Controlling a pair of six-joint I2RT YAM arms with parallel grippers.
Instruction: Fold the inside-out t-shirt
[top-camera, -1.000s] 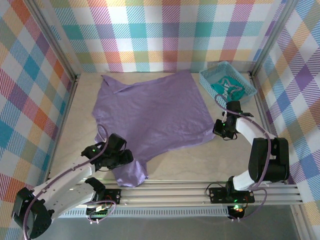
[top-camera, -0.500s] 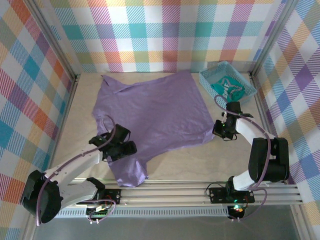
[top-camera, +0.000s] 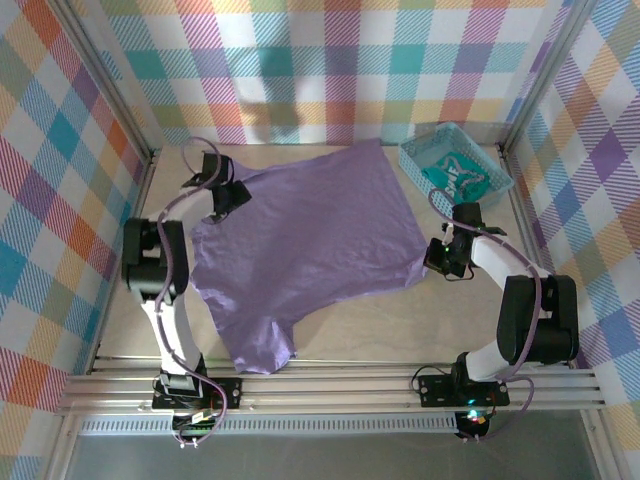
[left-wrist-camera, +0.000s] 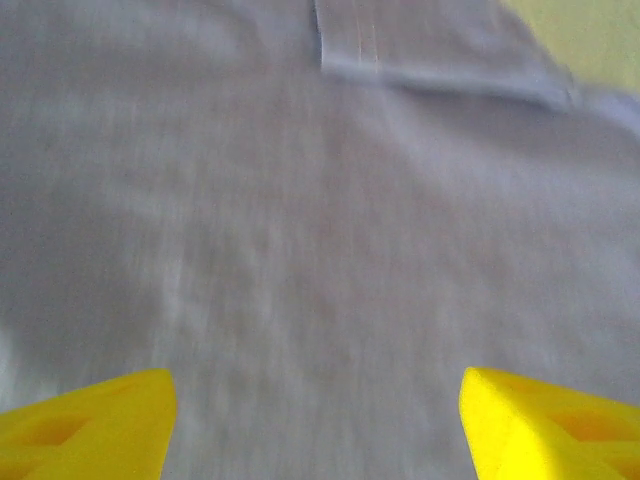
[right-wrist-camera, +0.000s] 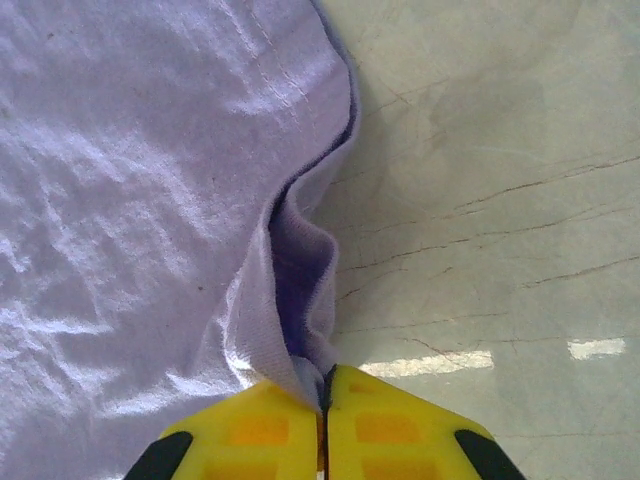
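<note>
Here the right tool (right-wrist-camera: 322, 395) has its yellow fingers (right-wrist-camera: 255, 430) pressed together on a fold of the lavender t-shirt (right-wrist-camera: 130, 200). They pinch the cloth right at its edge, so that a small raised ridge of fabric runs away from the fingertips. Beside that ridge lies bare, pale, marbled worktop (right-wrist-camera: 480, 150). From above, the right tool (top-camera: 438, 262) sits at the shirt's right-hand border, about halfway up the worktop (top-camera: 380, 330), with its arm bent back toward the near rail (top-camera: 330, 385).

The left tool (left-wrist-camera: 318, 395) has its fingers spread wide, one yellow tip in each lower corner of the wrist view and nothing held between them. Smooth purple cloth (left-wrist-camera: 300, 220) lies under the gap; whether the tips touch it I cannot tell. Farther out, a turned-over stitched hem (left-wrist-camera: 350, 45) crosses the fabric. In the overhead view the left tool (top-camera: 230, 195) is over the shirt's far left corner, its arm reaching straight out from the base.

The t-shirt (top-camera: 310, 230) lies spread mostly flat across the middle of the worktop, with a narrower flap trailing toward the near edge. Close beside it, in the far right corner, stands a small teal basket (top-camera: 410, 155) holding a teal-green garment (top-camera: 458, 172) with white markings. Plaid walls (top-camera: 330, 70) enclose the space.
</note>
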